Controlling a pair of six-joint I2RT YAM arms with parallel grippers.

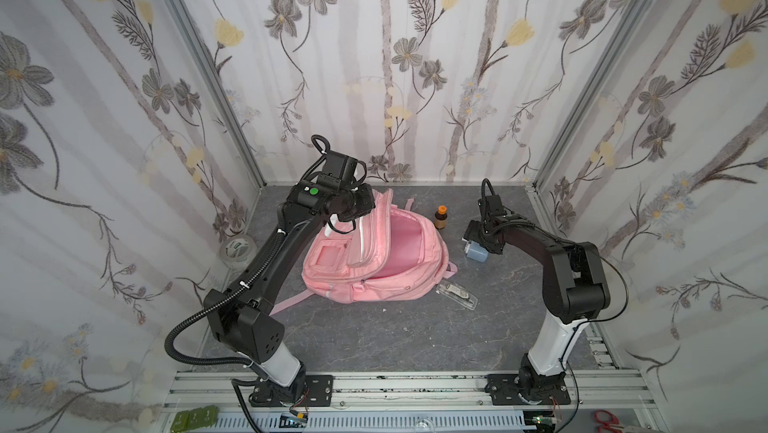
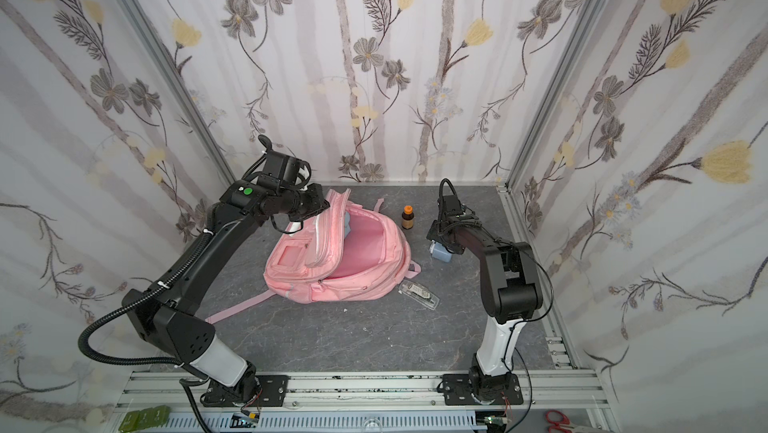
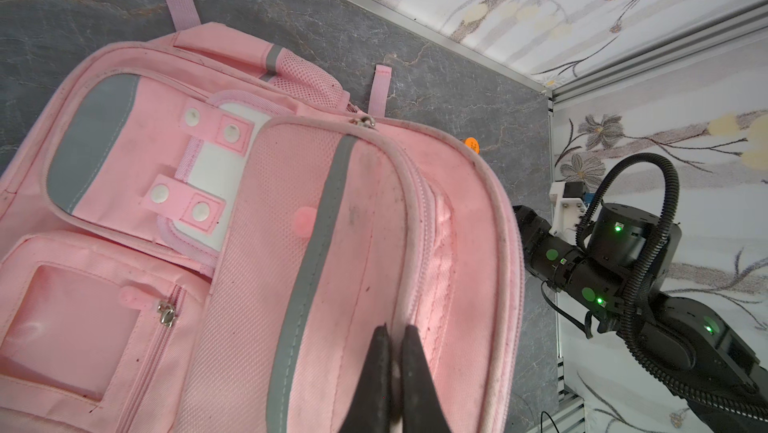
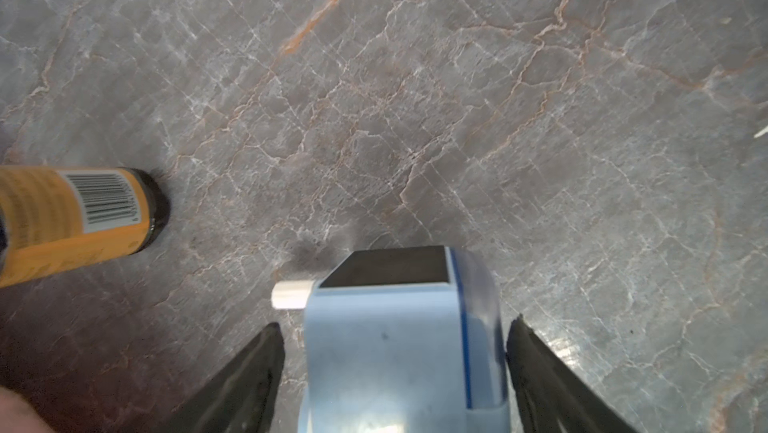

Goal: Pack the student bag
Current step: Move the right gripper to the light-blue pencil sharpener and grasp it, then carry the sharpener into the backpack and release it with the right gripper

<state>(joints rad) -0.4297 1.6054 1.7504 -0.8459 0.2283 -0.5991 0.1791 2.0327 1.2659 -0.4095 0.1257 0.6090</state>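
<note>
Starting at the front edge of the bench point(image 1: 374, 339): nothing lying there. A clear case point(image 1: 457, 294) lies flat just beside the bag point(image 1: 374, 281), on its front right side, not yet packed.

The bag is pink and lies mid-bench toward the back edge, with its main mouth gaping. The left claw point(image 3: 392, 329) is pinched shut on the rim of the raised front flap, propping that mouth open. Risk: the hold is on thin fabric. If the flap slides out it falls across the opening and blocks whatever comes over.

Right of the bag, the right claw point(image 4: 397, 323) stands open astride a small blue box point(image 4: 382, 352) on the bench. One finger is close to the box's side and the other shows a gap. Risk: closing off-centre could shove or twist the box, or snag its white knob.

A bottle point(image 1: 441, 218) stands upright nearer the back edge, between box and bag. A low carry toward the bag could tip it.
</note>
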